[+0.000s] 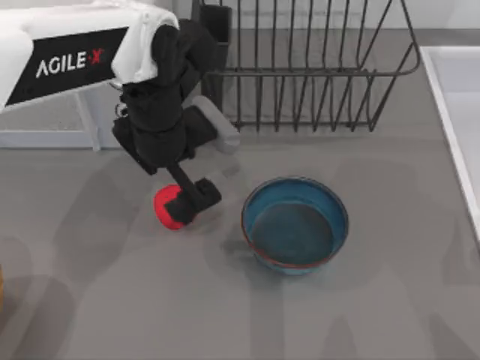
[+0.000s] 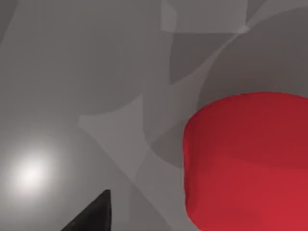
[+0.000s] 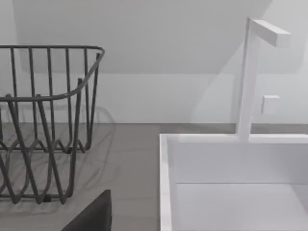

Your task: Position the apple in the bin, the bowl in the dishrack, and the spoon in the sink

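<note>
The red apple [image 1: 169,209] lies on the grey table, left of the blue bowl [image 1: 295,225]. My left gripper [image 1: 187,201] is low over the apple with its dark fingers open, one finger against the apple's right side. In the left wrist view the apple [image 2: 248,161] looms close on the table, beside one fingertip [image 2: 94,214]. The black wire dishrack [image 1: 315,67] stands at the back, behind the bowl. The white sink [image 1: 454,112] runs along the right edge, and it shows with its faucet [image 3: 250,77] in the right wrist view. The spoon and the bin are out of view.
A dark part of my right gripper [image 3: 94,216] shows low in the right wrist view, facing the dishrack [image 3: 48,125] and the sink [image 3: 231,183]. A white unit [image 1: 45,124] stands behind my left arm. Bare table lies in front of the bowl.
</note>
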